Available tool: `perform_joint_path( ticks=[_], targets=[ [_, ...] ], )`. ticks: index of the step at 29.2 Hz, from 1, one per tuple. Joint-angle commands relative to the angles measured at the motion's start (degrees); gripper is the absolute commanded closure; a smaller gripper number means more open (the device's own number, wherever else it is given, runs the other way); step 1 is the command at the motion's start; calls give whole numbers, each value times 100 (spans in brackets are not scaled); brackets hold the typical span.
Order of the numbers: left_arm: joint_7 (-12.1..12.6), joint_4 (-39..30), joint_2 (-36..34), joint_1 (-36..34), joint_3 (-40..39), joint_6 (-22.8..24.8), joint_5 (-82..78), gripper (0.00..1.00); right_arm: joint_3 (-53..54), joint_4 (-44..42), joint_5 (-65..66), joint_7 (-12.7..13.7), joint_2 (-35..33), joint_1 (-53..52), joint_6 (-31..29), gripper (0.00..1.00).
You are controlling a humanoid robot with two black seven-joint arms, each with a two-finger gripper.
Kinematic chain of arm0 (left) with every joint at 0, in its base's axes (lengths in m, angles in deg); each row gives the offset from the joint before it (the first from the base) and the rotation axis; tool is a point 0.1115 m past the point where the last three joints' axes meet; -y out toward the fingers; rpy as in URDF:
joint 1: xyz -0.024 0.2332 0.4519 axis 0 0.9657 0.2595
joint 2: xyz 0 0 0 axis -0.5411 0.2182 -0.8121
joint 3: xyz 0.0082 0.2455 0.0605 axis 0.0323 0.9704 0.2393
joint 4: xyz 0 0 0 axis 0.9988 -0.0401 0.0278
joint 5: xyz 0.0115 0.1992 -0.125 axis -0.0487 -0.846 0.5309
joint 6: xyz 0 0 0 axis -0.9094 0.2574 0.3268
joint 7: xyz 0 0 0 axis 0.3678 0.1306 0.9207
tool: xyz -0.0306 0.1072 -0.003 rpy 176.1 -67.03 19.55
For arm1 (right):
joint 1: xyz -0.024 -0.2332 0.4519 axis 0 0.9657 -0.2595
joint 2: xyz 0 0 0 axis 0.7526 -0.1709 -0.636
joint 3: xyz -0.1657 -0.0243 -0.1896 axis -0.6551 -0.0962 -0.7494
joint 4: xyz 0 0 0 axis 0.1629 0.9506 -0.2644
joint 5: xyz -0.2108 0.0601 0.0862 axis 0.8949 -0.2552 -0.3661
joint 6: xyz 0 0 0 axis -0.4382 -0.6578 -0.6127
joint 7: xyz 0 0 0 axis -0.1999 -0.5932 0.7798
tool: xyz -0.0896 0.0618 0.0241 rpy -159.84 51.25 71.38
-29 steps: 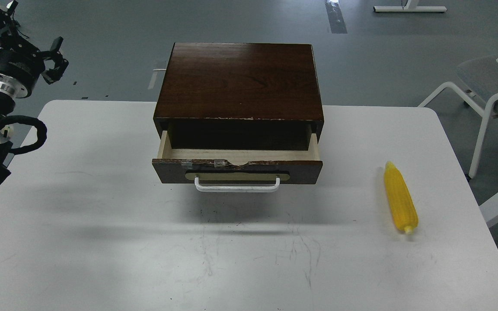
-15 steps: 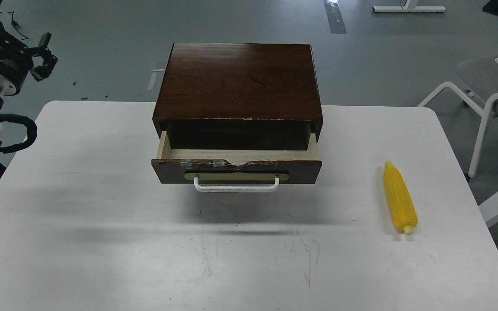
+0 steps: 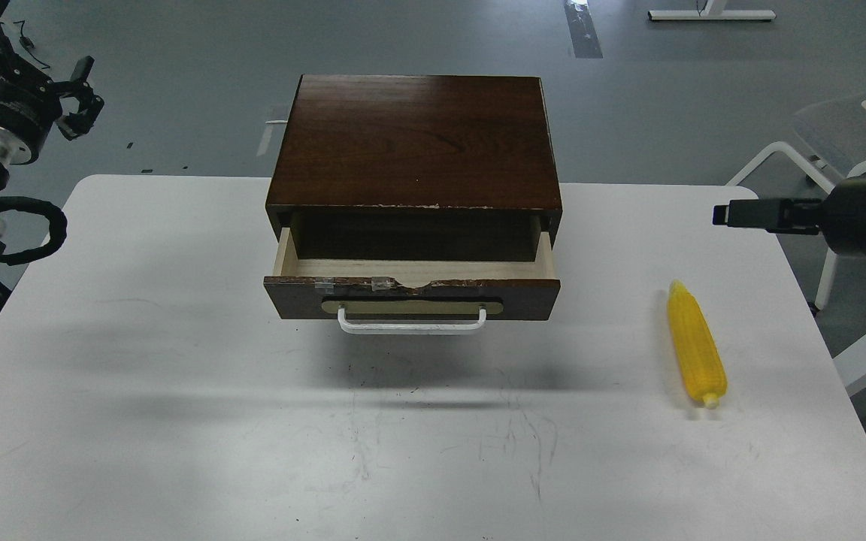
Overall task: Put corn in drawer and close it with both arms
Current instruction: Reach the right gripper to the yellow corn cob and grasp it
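The yellow corn [image 3: 695,343] lies lengthwise on the white table [image 3: 177,421] at the right, pale stub end toward me. The dark brown drawer [image 3: 412,293] is pulled partly out of the cabinet [image 3: 416,139]; its pale wood inside shows nothing in it, and the white bar handle [image 3: 412,324] faces me. My left gripper [image 3: 81,96] is up at the far left, beyond the table's back corner, claws spread and empty. My right gripper [image 3: 734,213] comes in from the right edge, above and behind the corn, seen side-on so its fingers cannot be told apart.
A white-framed grey chair [image 3: 839,150] stands beside the table's right edge behind my right arm. The table's right edge runs close to the corn. Grey floor lies beyond the cabinet.
My right arm has come into view from the right edge, gripper pointing left above the corn. My left gripper has barely shifted. Corn and drawer have not moved.
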Motion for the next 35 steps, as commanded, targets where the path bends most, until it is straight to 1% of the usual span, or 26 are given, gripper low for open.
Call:
perform_joint_path(
  ticks=[1, 6, 11, 14, 18, 20, 23, 26, 27, 29, 30, 31, 32, 35],
  targets=[
    [-3, 1, 4, 0, -1, 0, -6, 2, -44, -64, 86, 30, 114, 328, 0, 0],
    [-3, 1, -22, 0, 8, 0, 3, 2, -53, -511, 376, 12, 466, 706, 0, 0],
    [-12, 10, -66, 8, 17, 0, 3, 2, -61, -854, 420, 3, 826, 909, 0, 5],
    [-3, 10, -75, 44, 34, 0, -6, 2, -61, -1144, 420, -23, 1169, 979, 0, 8],
    [-3, 18, -75, 70, 34, 0, -6, 2, -61, -1495, 420, -40, 1511, 1041, 0, 6],
    [-3, 36, -75, 70, 34, 0, -6, 2, -61, -1610, 420, -49, 1547, 1058, 0, 6],
    [-3, 54, -75, 70, 34, 0, -6, 2, -61, -1646, 420, -58, 1608, 1120, 0, 8],
    [-12, 62, -75, 79, 26, 0, -6, 2, -61, -1733, 420, -67, 1880, 1138, 0, 19],
    [-12, 62, -75, 79, 25, 0, -6, 2, -61, -1742, 420, -67, 1916, 1138, 0, 25],
    [-12, 62, -84, 79, 25, 0, -6, 2, -61, -1743, 420, -67, 1934, 1138, 0, 34],
    [-12, 62, -93, 79, 25, 0, -6, 2, -61, -1743, 420, -67, 1934, 1146, 0, 40],
    [-12, 62, -119, 79, 25, 0, -6, 2, -61, -1743, 420, -76, 1934, 1146, 0, 44],
    [-3, 62, -154, 70, 25, 0, -6, 2, -61, -1760, 420, -84, 1934, 1146, 0, 50],
    [6, 71, -163, 70, 25, 0, -6, 2, -61, -1743, 420, -93, 1934, 1120, 0, 54]
  ],
)
